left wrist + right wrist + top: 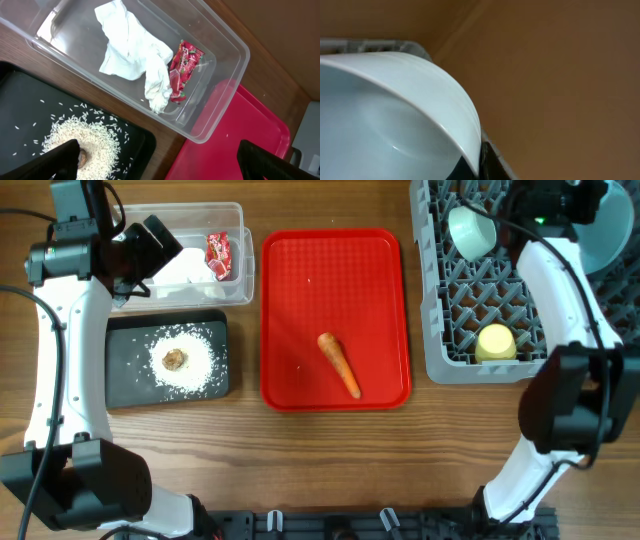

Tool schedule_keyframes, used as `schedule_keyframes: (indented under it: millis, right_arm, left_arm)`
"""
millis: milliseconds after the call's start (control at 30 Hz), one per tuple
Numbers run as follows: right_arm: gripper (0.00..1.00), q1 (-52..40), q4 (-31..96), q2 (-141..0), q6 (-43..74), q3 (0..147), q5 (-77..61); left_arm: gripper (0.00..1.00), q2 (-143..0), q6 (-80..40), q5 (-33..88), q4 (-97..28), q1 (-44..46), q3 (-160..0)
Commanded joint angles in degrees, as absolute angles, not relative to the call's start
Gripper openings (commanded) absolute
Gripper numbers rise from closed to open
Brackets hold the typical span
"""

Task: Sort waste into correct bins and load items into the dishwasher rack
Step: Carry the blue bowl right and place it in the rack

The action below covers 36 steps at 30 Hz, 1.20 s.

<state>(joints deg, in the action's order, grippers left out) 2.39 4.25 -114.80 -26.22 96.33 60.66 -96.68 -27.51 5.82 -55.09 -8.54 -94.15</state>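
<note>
Red tray (300, 280): one carrot (339, 364); tub (235, 50): one napkin (132, 50), one wrapper (184, 67)

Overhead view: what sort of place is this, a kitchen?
Probably a robot test bench staged as kitchen clean-up, not a real kitchen: a grey dishwasher rack, a clear tub and a black tray used as bins, all on a wooden table.

L gripper (155, 248) spread wide; R arm stretched fwd, R gripper (585, 202) clamped on light blue bowl (395, 125).

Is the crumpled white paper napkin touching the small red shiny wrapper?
Touching. Left wrist view: the napkin's edge lies against the wrapper's left side.
</note>
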Motion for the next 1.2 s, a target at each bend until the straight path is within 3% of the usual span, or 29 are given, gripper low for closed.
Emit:
schedule_keyframes:
  millis: [0, 167, 767, 1167]
  right_arm:
    - [0.04, 2.17, -0.16, -118.72, -46.76, 96.27, 61.65]
    - [0.04, 2.42, -3.36, -122.63, -53.56, 96.27, 61.36]
    - [0.05, 4.47, -10.98, -126.56, -58.92, 96.27, 59.51]
    - [0.04, 4.01, -3.57, -126.61, -53.82, 96.07, 56.53]
  left_arm:
    - [1.0, -96.33, -27.07, 5.69, -54.96, -8.64, -94.52]
    - [1.0, -96.33, -27.07, 5.69, -54.96, -8.64, -94.52]
    - [1.0, -96.33, -27.07, 5.69, -54.96, -8.64, -94.52]
    - [1.0, -96.33, -27.07, 5.69, -54.96, -8.64, -94.52]
